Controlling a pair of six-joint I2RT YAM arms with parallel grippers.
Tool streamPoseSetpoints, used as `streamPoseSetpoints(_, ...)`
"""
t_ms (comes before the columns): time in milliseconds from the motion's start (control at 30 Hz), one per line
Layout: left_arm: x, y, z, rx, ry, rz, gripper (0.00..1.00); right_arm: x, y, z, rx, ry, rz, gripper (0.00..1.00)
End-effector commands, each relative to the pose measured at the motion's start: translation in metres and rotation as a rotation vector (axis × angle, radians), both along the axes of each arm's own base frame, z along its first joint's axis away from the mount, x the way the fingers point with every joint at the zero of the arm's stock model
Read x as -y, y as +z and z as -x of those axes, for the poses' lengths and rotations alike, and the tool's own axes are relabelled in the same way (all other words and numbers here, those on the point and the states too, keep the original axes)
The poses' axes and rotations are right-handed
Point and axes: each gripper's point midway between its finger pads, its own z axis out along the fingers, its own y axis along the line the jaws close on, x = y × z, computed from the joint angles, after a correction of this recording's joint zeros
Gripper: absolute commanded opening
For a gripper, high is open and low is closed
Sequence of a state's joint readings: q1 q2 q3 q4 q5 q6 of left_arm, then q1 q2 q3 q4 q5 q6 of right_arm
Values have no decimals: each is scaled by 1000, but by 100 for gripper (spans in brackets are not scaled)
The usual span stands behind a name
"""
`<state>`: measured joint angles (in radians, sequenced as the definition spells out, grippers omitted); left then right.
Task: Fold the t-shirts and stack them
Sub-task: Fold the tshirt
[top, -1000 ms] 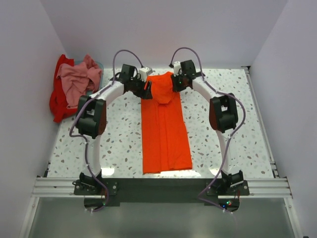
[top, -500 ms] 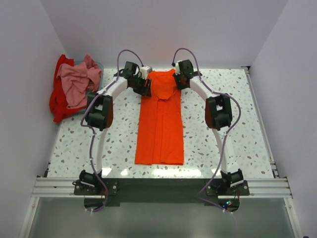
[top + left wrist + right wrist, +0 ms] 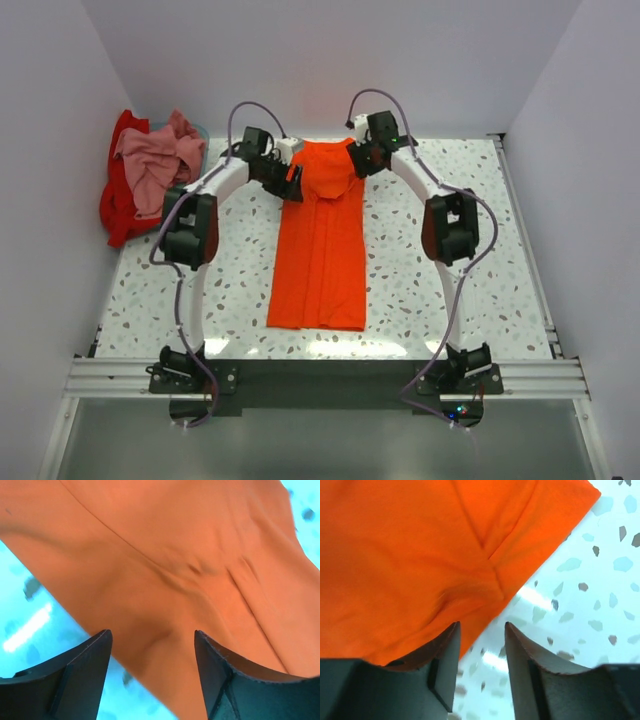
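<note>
The bright orange t-shirt lies on the table as a long narrow strip running from the far side to the near edge. My left gripper is open at its far left corner. In the left wrist view, the jaws stand wide apart over the orange cloth. My right gripper is open at the far right corner. In the right wrist view, its jaws straddle the edge of the cloth. The dusty pink t-shirt lies crumpled on the red t-shirt at the far left.
The speckled white table is walled at the back and on both sides. The pink and red pile sits against the left wall, with a pale blue rim showing behind it. A metal rail runs along the near edge.
The orange shirt's bunched far end is still raised in a fold between the grippers. Its near end has slid left and a little farther from the near edge. Both grippers stay at the far corners.
</note>
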<state>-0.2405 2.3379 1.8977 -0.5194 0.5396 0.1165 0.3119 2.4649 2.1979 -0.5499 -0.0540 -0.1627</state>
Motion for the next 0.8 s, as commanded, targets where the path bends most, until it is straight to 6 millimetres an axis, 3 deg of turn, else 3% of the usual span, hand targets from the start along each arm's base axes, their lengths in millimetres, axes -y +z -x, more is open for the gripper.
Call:
streamPoseSetpoints(0, -9, 92, 19, 205, -128, 43, 75, -13, 130, 34, 133, 185, -85, 46)
streamPoseSetpoints(67, -16, 109, 53, 246, -204, 53, 79, -20, 122, 78, 26, 314, -111, 61)
streamPoseSetpoints(100, -20, 114, 64, 262, -228, 52, 80, -18, 150, 98, 52, 352, -129, 63)
streamPoseSetpoints(133, -25, 119, 90, 294, -293, 35, 80, -20, 131, 128, -28, 416, -147, 63)
streamPoseSetpoints(167, -29, 120, 103, 315, -325, 21, 80, -17, 135, 144, -28, 440, -146, 64)
streamPoseSetpoints(200, -33, 120, 116, 358, -371, -4, 80, -16, 155, 164, 12, 467, -141, 64)
streamPoseSetpoints(233, -38, 121, 143, 379, -401, -8, 80, -10, 131, 192, -49, 513, -98, 64)
streamPoseSetpoints(300, -43, 117, 172, 419, -485, -26, 80, -17, 123, 230, -70, 598, -62, 63)
streamPoseSetpoints(333, -47, 113, 198, 459, -565, -34, 80, -13, 118, 260, -78, 647, -39, 61)
streamPoseSetpoints(467, -51, 90, 257, 529, -747, -71, 79, -32, 100, 346, -104, 822, 3, 53)
streamPoseSetpoints(533, -48, 74, 283, 564, -829, -83, 78, -32, 84, 375, -122, 851, 31, 47)
streamPoseSetpoints(567, -47, 69, 290, 577, -851, -83, 78, -44, 80, 389, -107, 902, 35, 46)
streamPoseSetpoints(633, -37, 55, 308, 601, -897, -85, 76, -50, 68, 404, -149, 898, 12, 44)
streamPoseSetpoints(767, -15, 49, 324, 630, -893, -55, 65, -63, 48, 410, -240, 863, -30, 41)
